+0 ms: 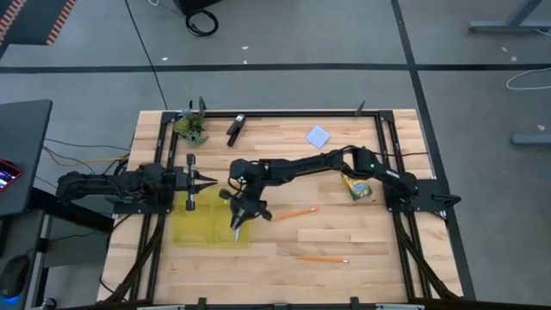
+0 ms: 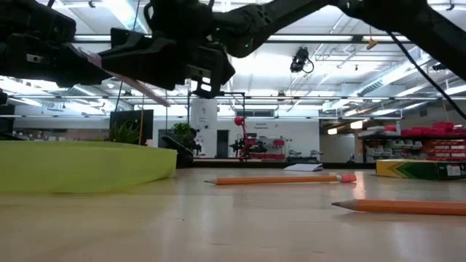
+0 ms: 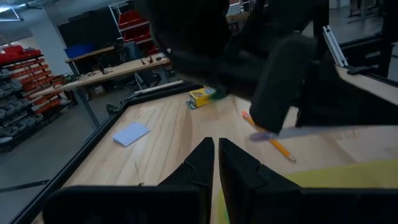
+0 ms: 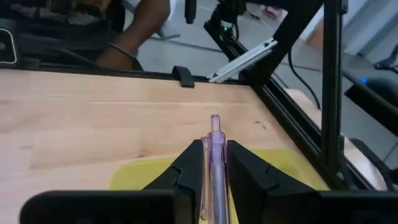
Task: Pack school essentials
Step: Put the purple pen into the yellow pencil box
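Right tool (image 4: 214, 163) clamps the purple pen (image 4: 214, 155) between its fingers over the yellow pouch (image 4: 280, 165) (left tool (image 3: 214, 163) closed, empty).

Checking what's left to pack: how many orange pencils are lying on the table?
2. One orange wooden pencil lies mid-table, right of the yellow pouch; another lies nearer the front edge. More may be hidden under the arms.

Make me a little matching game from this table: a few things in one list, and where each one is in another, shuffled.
Things:
1. purple pen
2. crayon box
3. blue notepad
4. yellow pouch

Places:
A. lying flat near the table's far edge
B. clamped between the right gripper's fingers
C. under both grippers, on the table's left part
D. beside the right arm's base, at the table's right

Pairs: 1-B, 2-D, 3-A, 4-C
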